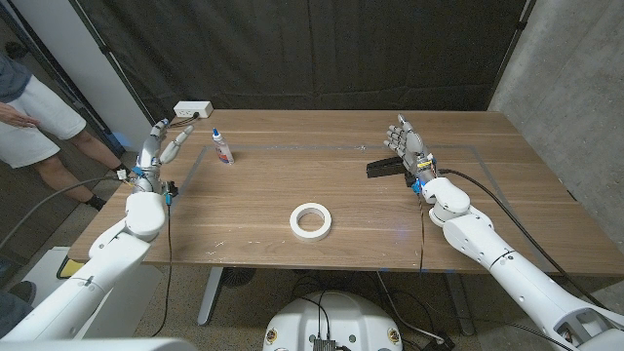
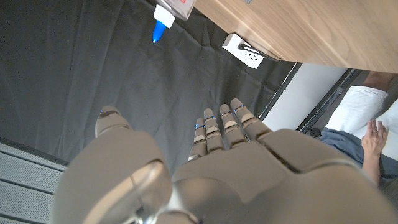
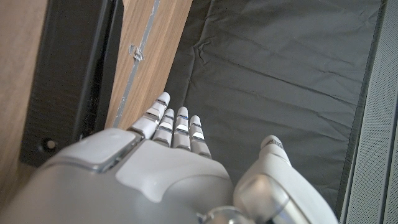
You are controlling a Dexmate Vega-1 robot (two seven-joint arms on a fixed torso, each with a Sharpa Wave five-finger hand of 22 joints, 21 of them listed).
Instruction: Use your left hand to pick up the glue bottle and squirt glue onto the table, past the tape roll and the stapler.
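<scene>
Two arms reach in over the wooden table (image 1: 351, 205). The left hand (image 1: 161, 144) is raised at the far left edge, fingers spread and holding nothing. The right hand (image 1: 409, 146) stands at the right, fingers extended and empty, just beside the black stapler (image 1: 384, 168). The white tape roll (image 1: 310, 220) lies near the front centre. The glue bottle (image 1: 222, 147) stands upright near the left hand, untouched.

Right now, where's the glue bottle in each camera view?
Head view: glue bottle stands upright on the table's far left, just right of the left hand.
Left wrist view: top edge, blue cap pointing down, beyond the fingers.
Right wrist view: not in it.
Shared landmark: white power strip.
</scene>
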